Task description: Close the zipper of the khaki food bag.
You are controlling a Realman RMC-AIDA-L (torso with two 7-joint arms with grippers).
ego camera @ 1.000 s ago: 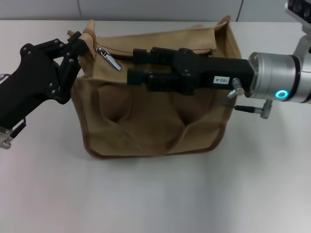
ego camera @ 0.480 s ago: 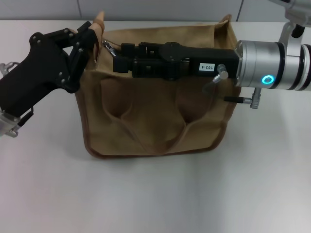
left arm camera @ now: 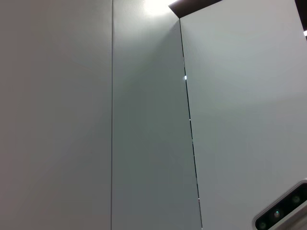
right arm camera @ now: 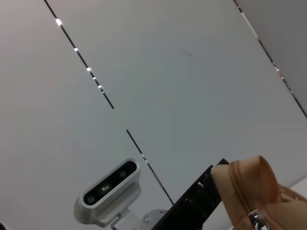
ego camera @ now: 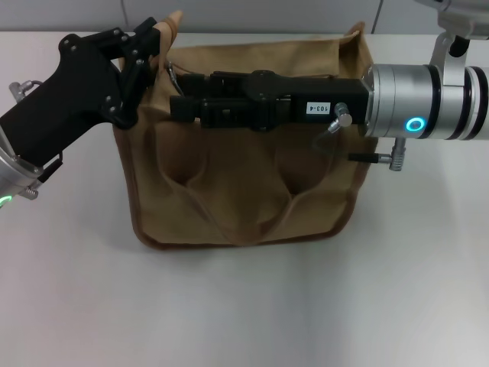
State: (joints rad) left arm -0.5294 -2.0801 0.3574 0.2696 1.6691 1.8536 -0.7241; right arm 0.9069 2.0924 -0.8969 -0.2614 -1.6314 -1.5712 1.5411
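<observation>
Zipper [ego camera: 173, 76] pull sits at the ten o'clock corner of the khaki food bag [ego camera: 244, 183], at the top rim. Right gripper [ego camera: 177, 95] reaches it; grip unclear. Left gripper [ego camera: 149, 46] pinches the bag's corner.

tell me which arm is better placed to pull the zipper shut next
The right. Its pincer reaches across the khaki food bag with its tip right at the silver pull tab of the zipper. The left pincer is clamped on the bag's corner tab, so it is likely better left bracing.
</observation>
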